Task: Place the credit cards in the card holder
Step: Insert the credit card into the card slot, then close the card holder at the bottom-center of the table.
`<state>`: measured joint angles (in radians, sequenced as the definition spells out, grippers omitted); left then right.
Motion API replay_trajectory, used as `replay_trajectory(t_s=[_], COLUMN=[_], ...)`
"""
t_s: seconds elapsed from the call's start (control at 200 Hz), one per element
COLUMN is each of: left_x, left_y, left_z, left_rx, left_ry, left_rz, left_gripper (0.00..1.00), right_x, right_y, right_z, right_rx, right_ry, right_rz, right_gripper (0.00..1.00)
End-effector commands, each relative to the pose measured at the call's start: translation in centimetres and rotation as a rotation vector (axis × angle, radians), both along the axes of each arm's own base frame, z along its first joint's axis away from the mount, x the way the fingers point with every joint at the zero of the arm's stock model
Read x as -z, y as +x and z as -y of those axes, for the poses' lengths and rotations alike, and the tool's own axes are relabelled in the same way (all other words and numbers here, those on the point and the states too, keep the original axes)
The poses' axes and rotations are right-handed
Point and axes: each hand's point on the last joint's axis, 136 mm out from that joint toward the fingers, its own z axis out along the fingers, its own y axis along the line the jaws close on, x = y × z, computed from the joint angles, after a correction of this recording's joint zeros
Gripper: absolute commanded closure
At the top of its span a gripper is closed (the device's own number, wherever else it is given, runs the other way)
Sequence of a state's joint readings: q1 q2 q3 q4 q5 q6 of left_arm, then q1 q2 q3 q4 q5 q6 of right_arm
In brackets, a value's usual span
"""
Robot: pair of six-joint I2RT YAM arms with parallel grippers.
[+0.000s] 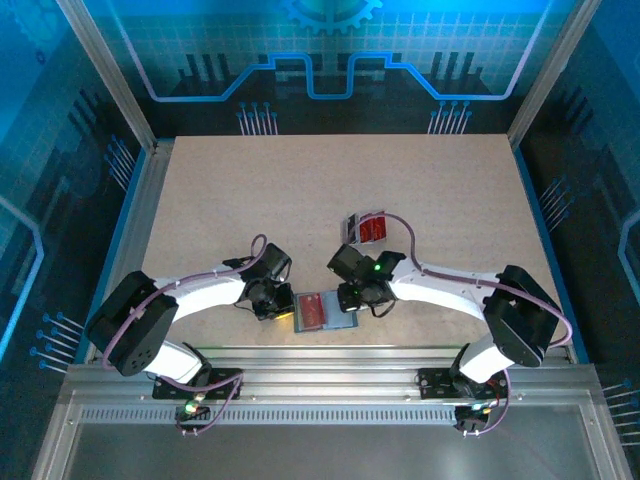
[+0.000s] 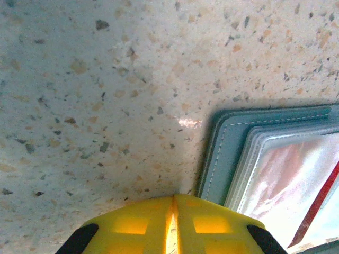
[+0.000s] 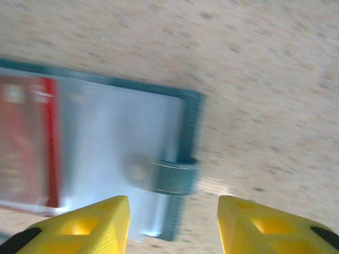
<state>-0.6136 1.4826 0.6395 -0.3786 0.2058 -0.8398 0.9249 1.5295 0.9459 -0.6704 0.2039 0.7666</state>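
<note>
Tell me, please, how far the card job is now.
Done: one red rectangular card lies inside the open blue-grey wallet-like card holder. In hand: nothing; the right end effector hovers open over it. Still to do: the small stack of red cards on the table.

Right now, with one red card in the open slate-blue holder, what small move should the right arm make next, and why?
Probably lower the right gripper and move it left, further over the open card holder. Its jaws are open and empty over the slate blue-grey card holder's clasp edge, one red card lies inside, and the shut left gripper sits at its left edge.
</note>
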Motion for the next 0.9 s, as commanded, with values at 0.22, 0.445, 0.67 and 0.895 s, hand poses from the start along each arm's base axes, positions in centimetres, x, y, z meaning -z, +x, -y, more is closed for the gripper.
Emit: replay_trajectory(t_s=[0.22, 0.445, 0.67, 0.895], left_x=[3.4, 3.5, 3.7, 1.2], left_y=[-1.6, -1.5, -1.6, -0.9], left_z=[2.2, 2.3, 2.2, 0.5], left_rx=[0.081, 0.085, 0.087, 0.098], left_ry=[-0.038, -0.034, -0.029, 0.057], left_rz=[-0.028, -0.030, -0.035, 0.032], left_gripper=[0.88, 0.88, 0.88, 0.89], right_x=[2.0, 3.0, 2.8, 2.3], right_y=[-0.7, -0.1, 0.7, 1.3], right_z=[3.9, 1.2, -0.9, -1.9], right_rx=[0.010, -0.057, -0.120, -0.137], right_ry=[-0.193, -0.157, -0.108, -0.058], right_rz=[-0.004, 0.004, 0.039, 0.066], right_gripper=[0.48, 0.45, 0.41, 0.41])
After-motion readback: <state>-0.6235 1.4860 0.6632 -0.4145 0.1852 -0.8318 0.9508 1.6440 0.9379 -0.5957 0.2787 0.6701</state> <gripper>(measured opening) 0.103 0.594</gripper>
